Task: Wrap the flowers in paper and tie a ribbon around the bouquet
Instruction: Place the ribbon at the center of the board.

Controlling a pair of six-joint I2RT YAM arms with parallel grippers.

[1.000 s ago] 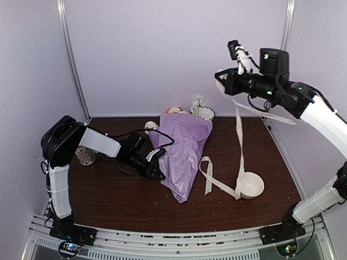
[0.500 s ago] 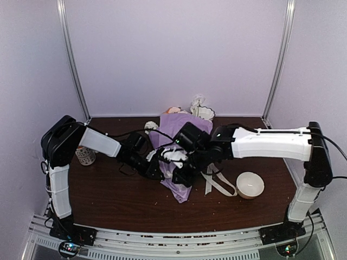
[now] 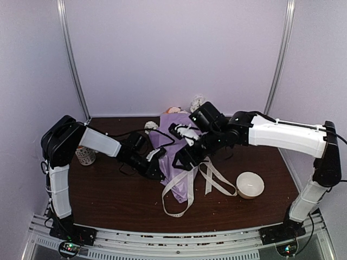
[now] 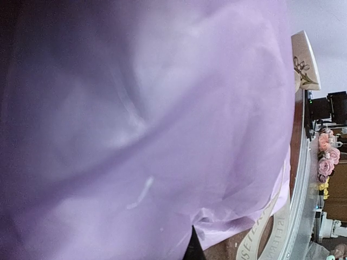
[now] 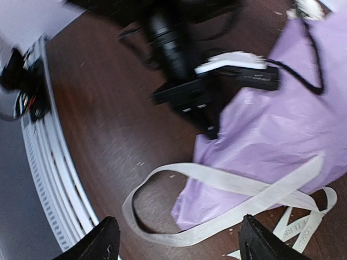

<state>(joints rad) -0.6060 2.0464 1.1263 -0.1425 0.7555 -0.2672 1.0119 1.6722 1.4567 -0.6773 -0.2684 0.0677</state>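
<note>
One bouquet, one ribbon, one bowl, one mug

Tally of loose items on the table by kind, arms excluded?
purple paper bouquet: 1
cream ribbon, looped, seems one strip: 1
white bowl: 1
patterned mug: 1
Total: 4

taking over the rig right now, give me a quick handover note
left gripper: shut, apparently pinching the paper at the left edge of the bouquet.
right gripper: open, empty, above the ribbon.
done: flowers wrapped, heads at the far end; ribbon lies loose across the narrow end.
left: loop it round and knot it.
</note>
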